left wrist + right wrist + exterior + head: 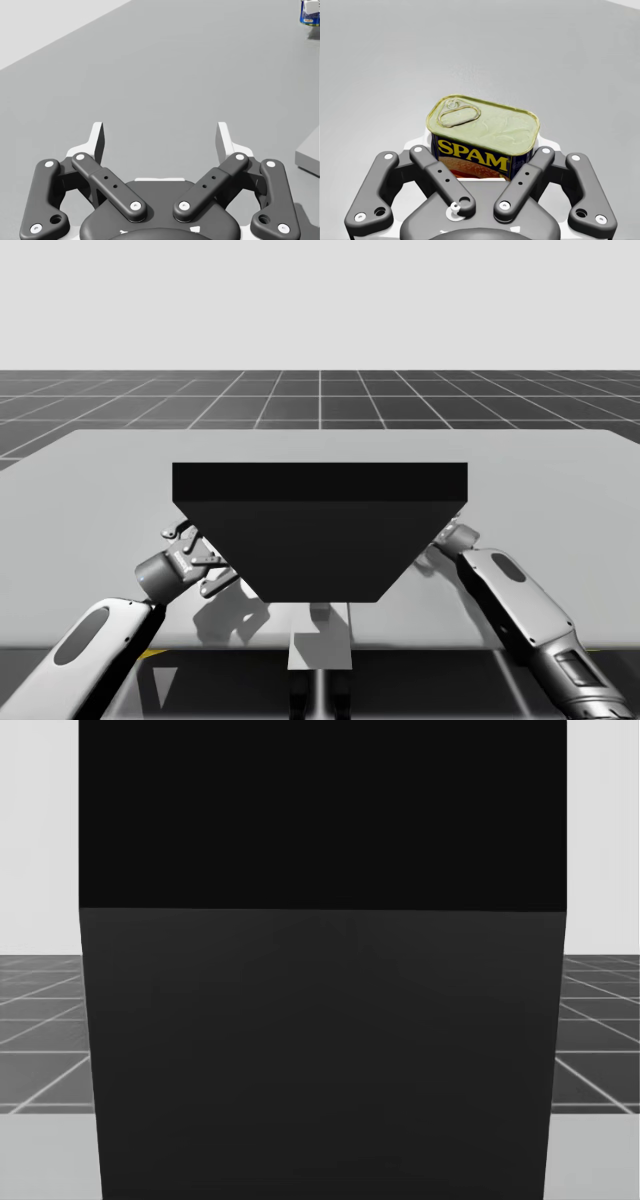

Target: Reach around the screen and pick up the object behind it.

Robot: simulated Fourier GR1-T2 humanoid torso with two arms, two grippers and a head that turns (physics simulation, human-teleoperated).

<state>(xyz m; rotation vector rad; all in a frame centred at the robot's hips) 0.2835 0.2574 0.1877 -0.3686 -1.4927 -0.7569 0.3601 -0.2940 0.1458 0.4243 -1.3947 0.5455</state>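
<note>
A rectangular blue can with a gold pull-tab lid (484, 127) sits between the fingers of my right gripper (484, 144), which is shut on its two sides. The black screen (320, 530) stands across the middle of the grey table (100, 490) and blocks the head view (320, 1020). My right arm (510, 590) reaches round the screen's right end, its hand hidden behind that edge. My left gripper (160, 142) is open over bare table, beside the screen's left end (205, 560). The can (311, 12) shows far ahead of it and off to one side.
A grey block (309, 157) lies on the table just beside my left gripper. A small grey post (320, 635) stands at the table's near edge under the screen. Dark tiled floor (320, 400) lies beyond the table.
</note>
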